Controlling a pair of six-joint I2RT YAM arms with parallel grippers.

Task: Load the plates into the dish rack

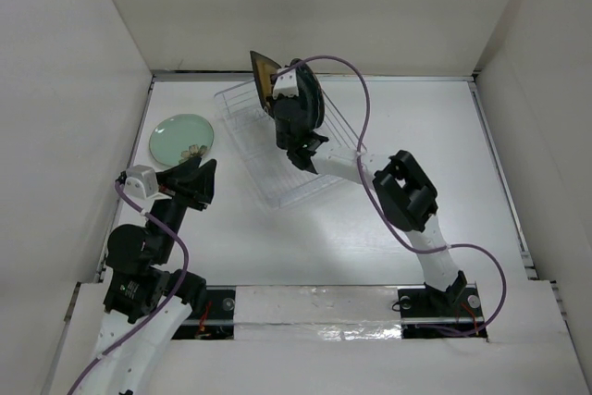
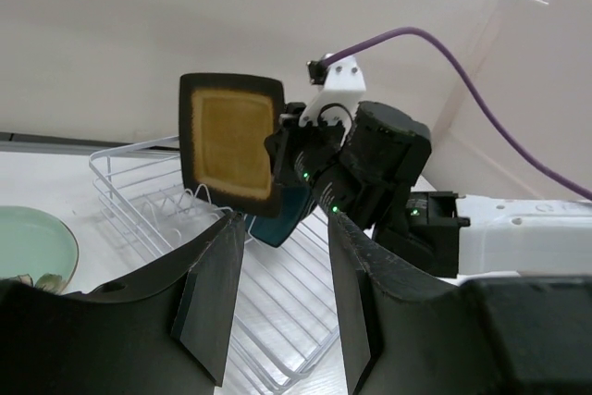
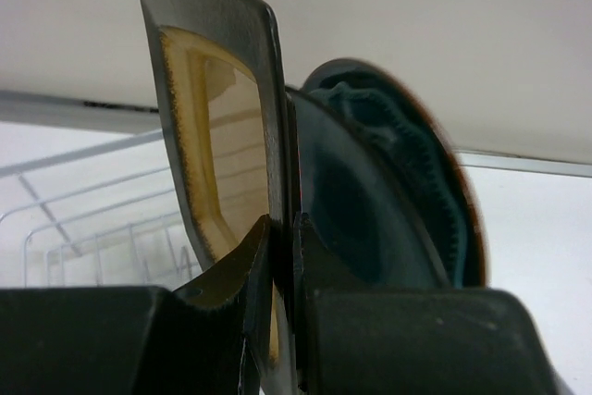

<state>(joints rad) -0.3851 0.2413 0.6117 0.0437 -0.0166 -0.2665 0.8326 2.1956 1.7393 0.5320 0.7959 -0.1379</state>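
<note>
My right gripper [image 1: 273, 90] [image 3: 282, 228] is shut on the side rim of the square mustard-yellow plate [image 1: 263, 71] [image 2: 229, 141] [image 3: 217, 136]. It holds the plate upright over the far end of the clear dish rack [image 1: 277, 168] [image 2: 166, 196]. Close behind that plate stand dark teal plates [image 3: 370, 201] [image 2: 282, 215], one of them scalloped [image 3: 425, 164], largely hidden by the gripper from above. The pale mint green plate [image 1: 182, 139] [image 2: 32, 247] lies flat on the table left of the rack. My left gripper [image 1: 199, 178] [image 2: 285, 256] hovers open and empty between that plate and the rack's near end.
White walls enclose the table on the left, back and right. The right arm [image 1: 407, 196] stretches diagonally across the table's middle, with a purple cable [image 1: 361, 108] looping above it. The mint plate carries small beige marks [image 1: 194, 150] near its near edge.
</note>
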